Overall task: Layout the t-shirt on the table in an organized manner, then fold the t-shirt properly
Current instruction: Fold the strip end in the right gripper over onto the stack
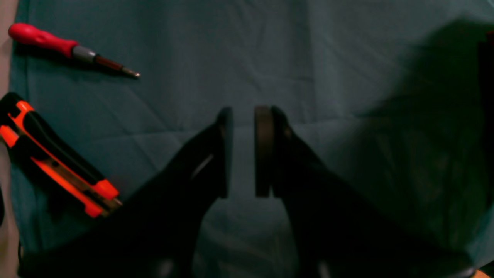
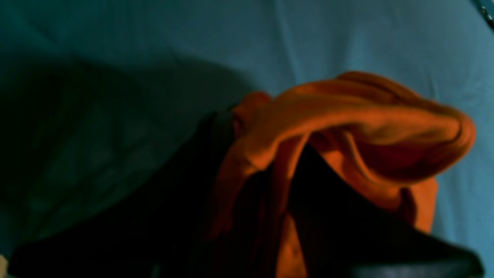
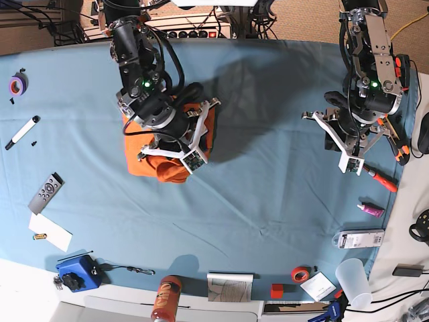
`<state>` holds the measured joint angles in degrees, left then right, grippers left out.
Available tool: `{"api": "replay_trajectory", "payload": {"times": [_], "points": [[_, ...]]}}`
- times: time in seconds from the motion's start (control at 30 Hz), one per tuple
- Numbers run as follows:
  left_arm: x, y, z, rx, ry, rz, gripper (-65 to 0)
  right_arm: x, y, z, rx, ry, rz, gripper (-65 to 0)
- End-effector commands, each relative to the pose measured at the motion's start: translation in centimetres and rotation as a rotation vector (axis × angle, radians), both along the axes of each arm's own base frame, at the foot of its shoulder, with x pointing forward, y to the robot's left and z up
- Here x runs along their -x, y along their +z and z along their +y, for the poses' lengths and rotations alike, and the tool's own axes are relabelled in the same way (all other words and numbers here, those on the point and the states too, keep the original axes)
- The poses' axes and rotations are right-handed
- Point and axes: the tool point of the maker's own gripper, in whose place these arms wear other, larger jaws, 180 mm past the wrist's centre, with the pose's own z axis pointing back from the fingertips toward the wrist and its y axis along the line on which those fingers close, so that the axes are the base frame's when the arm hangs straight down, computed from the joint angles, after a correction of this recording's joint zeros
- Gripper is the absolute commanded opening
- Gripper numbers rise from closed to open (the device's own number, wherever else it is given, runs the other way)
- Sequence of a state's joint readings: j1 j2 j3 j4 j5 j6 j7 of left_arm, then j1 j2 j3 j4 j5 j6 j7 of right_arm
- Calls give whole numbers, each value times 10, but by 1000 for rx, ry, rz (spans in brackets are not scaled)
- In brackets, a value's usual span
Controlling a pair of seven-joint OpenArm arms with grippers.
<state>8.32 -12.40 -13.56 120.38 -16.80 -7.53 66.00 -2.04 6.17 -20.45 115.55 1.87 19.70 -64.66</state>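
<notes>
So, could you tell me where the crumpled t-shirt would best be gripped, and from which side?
Probably at the looped hem fold of the t-shirt, which stands up off the table. Coming from above with the right gripper, already in the fabric, looks easiest, since the bunched heap offers no flat edge.

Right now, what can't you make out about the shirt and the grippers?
- Base view: most of the t-shirt is hidden under the right arm, so its layout is unclear.
- Right wrist view: blurred fabric drapes over the right gripper; the jaw gap is covered, grip uncertain.
- Left wrist view: shadow darkens the table on the right; the left gripper holds nothing.
</notes>
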Motion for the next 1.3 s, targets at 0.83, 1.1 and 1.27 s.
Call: {"api": "replay_trajectory", "payload": {"times": [0.83, 1.1, 1.27], "points": [[9, -3, 0, 0, -4, 0, -560, -15, 29, -19, 156, -1, -114, -424], [9, -3, -1, 3, -3, -1, -560, 8, 8, -10, 89, 15, 35, -425], [8, -2, -2, 5, -3, -9, -560, 0, 21, -28, 179, -39, -32, -425]]}}
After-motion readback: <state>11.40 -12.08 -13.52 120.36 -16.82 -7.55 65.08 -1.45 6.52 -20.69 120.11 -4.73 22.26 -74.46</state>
